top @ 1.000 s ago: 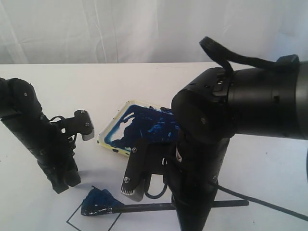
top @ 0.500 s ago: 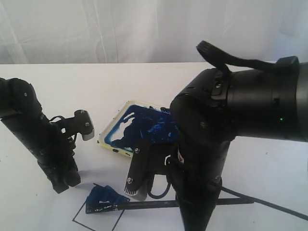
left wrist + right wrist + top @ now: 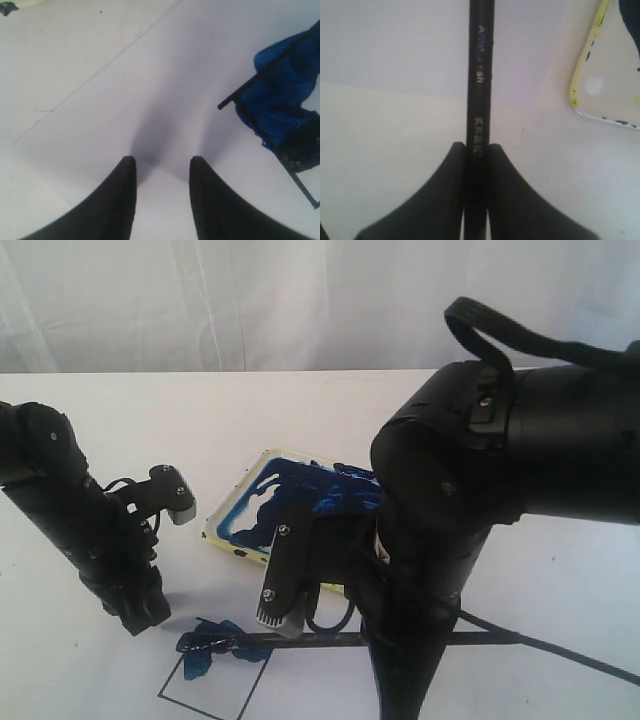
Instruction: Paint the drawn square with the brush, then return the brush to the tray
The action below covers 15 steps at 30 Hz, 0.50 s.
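Observation:
In the exterior view the brush (image 3: 320, 641) lies low and level across the front, its dark tip (image 3: 197, 644) on a blue smear at the far corner of the drawn square (image 3: 215, 692). My right gripper (image 3: 376, 640) is shut on the brush's handle (image 3: 480, 90), fingers pressed on both sides (image 3: 476, 148). The tray (image 3: 222, 512), smeared dark blue, sits behind the brush. My left gripper (image 3: 142, 617) stands open and empty (image 3: 162, 167) to the left of the square, above the white sheet. The left wrist view shows the square's corner lines (image 3: 265, 75), blue paint (image 3: 277, 100) and the dark brush tip (image 3: 302, 150).
The white sheet (image 3: 120, 670) with the square lies on a white table (image 3: 560, 570); its edge shows in the left wrist view (image 3: 100, 70). A white curtain (image 3: 250, 300) closes the back. The bulky right arm (image 3: 500, 470) hides part of the tray. The tray's yellowish rim (image 3: 581, 75) shows beside the handle.
The right arm has risen a little, lifting the brush; the blue smear now looks thinner and more spread. The left arm barely moved.

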Tool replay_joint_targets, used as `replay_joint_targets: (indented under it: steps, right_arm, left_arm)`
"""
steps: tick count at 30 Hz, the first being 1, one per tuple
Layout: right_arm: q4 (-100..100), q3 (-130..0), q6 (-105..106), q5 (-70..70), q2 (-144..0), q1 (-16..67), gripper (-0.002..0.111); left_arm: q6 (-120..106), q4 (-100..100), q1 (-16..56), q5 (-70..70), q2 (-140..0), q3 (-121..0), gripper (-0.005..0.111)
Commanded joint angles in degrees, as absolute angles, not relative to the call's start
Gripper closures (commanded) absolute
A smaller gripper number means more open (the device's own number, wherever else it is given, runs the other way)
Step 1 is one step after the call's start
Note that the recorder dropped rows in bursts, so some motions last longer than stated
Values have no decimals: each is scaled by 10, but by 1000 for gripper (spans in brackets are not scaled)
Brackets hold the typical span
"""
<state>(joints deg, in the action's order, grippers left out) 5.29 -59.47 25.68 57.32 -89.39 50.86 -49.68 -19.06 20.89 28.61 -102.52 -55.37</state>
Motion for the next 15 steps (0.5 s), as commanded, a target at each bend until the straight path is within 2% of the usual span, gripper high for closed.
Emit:
replay_joint_targets:
  steps: [1,15]
  right_arm:
    - [60,-593,253,573,-898,509,108]
    - [25,-593,271,587,-901,509,108]
  left_arm:
    - [-460,-186,213,295,-1036,-546,65]
    - [-459,-186,213,295,-1036,-546,65]
